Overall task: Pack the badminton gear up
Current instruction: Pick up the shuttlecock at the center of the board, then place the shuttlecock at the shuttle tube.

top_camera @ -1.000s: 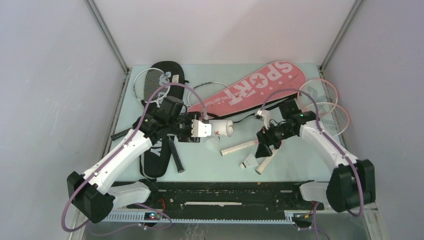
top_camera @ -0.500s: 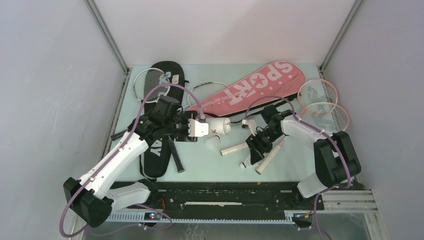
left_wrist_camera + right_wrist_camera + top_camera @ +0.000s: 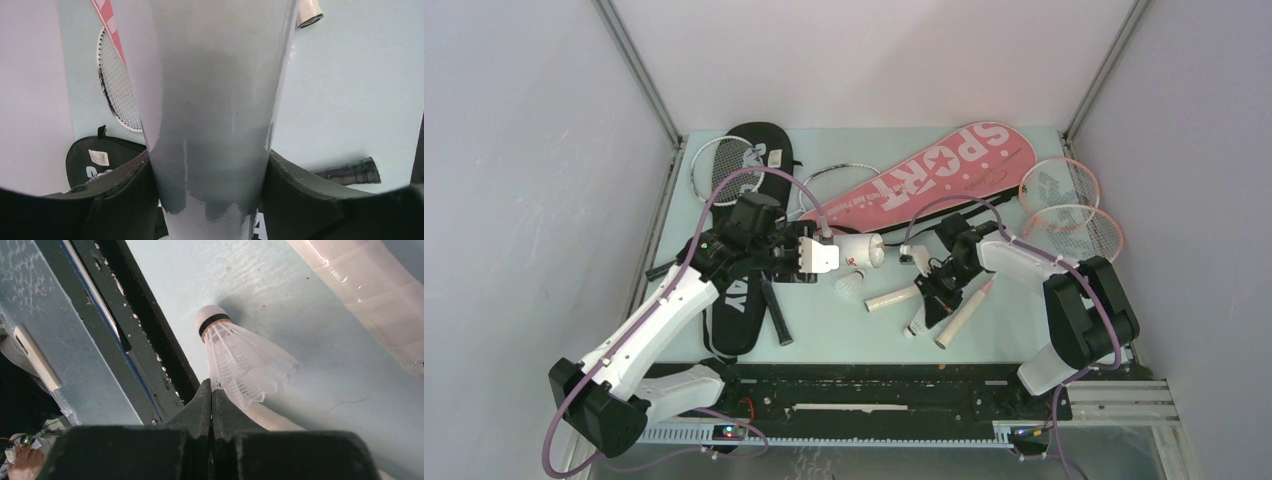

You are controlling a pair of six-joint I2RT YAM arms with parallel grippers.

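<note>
Your left pincer (image 3: 824,256) clamps the white tube (image 3: 864,250) level, mouth facing right, probably so your right pincer (image 3: 211,390), closed on the shuttlecock (image 3: 240,360) by its skirt, can load it.

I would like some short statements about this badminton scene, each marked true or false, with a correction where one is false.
1. The left tool grips the white tube. True.
2. The right tool stands wide open. False: it is shut, its tips at the skirt of a shuttlecock.
3. The pink cover reads "SPORT". True.
4. The black cover lies at the far right. False: it lies at the left side.
</note>
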